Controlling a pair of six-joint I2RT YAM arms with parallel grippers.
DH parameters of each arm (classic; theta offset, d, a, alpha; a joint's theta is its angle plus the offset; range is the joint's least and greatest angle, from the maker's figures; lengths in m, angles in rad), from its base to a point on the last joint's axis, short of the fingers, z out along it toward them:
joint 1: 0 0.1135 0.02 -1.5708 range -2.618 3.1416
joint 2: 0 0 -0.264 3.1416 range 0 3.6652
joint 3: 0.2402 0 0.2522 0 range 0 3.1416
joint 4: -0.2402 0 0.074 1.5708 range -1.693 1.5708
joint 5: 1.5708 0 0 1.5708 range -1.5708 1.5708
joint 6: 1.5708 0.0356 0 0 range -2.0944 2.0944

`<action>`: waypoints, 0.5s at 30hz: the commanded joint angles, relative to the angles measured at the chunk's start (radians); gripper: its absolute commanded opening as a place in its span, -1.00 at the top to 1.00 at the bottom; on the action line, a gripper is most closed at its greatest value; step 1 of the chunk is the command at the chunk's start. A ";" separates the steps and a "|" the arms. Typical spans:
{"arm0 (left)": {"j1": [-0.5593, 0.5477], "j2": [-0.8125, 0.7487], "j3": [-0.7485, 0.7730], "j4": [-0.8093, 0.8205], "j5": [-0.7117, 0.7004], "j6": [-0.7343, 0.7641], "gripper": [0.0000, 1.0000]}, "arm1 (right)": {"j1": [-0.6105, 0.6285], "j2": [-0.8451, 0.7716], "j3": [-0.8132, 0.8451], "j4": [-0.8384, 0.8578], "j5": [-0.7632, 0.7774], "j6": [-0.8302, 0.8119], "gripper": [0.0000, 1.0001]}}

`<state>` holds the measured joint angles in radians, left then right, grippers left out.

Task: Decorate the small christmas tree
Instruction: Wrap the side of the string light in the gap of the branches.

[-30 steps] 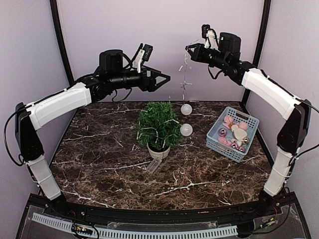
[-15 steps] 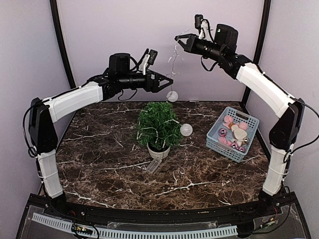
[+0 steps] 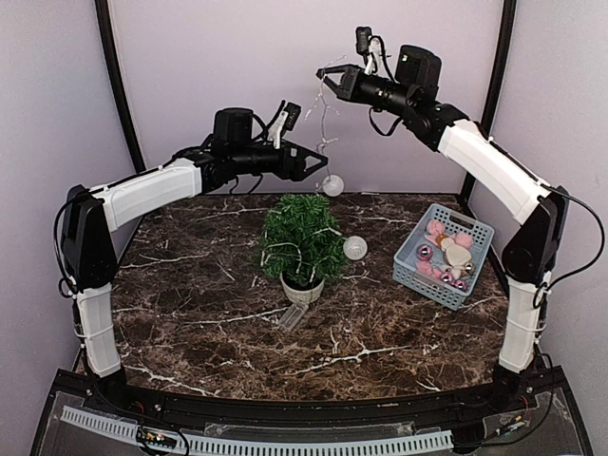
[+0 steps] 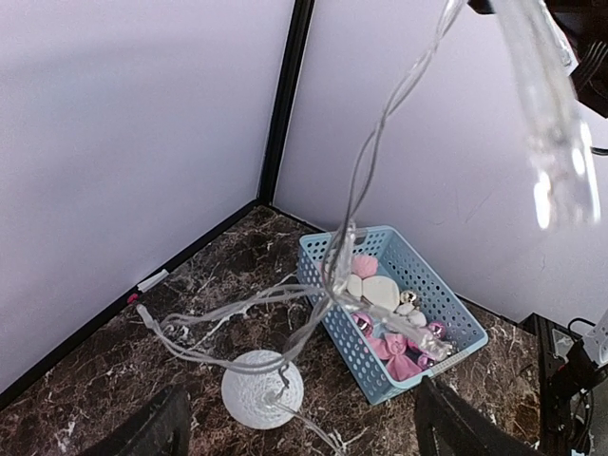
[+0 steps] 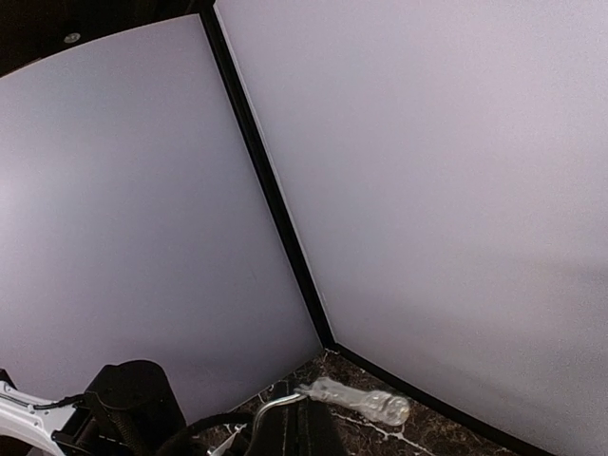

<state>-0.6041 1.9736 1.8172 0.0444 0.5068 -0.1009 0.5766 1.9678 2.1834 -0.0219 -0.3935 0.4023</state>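
Right gripper [image 3: 326, 82] holds light string [image 3: 332, 184] high over tree [image 3: 302, 237].

The left arm [image 3: 142, 195] and right arm [image 3: 494, 171] match: smooth white shells on the long links, black cylindrical joints between them, and thin black cables [image 3: 601, 231] looping outside. The left end effector [image 3: 321, 163] and right end effector [image 3: 325, 84] are black, each topped by a small white-bracketed camera.

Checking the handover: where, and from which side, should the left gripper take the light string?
Grip the light string on its thin twisted wire just above the white ball, coming in level from the left. The wire hangs roughly vertical below the shut right gripper, so the left gripper's open jaws could straddle it; the round ball would probably slip.
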 commanded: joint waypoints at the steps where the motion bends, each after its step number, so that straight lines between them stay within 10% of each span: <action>1: 0.000 0.005 0.040 0.039 0.006 0.015 -0.68 | 0.016 0.012 0.048 0.047 -0.019 0.009 1.00; 9: 0.000 0.040 0.071 0.055 -0.009 0.015 -0.60 | 0.039 0.022 0.078 0.046 -0.060 0.010 1.00; 15: 0.000 0.055 0.082 0.082 -0.046 0.015 -0.01 | 0.056 0.021 0.075 0.042 -0.083 0.005 1.00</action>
<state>-0.6041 2.0350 1.8645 0.0788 0.4862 -0.0937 0.6178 1.9888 2.2326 -0.0216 -0.4488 0.4026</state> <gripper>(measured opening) 0.585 0.009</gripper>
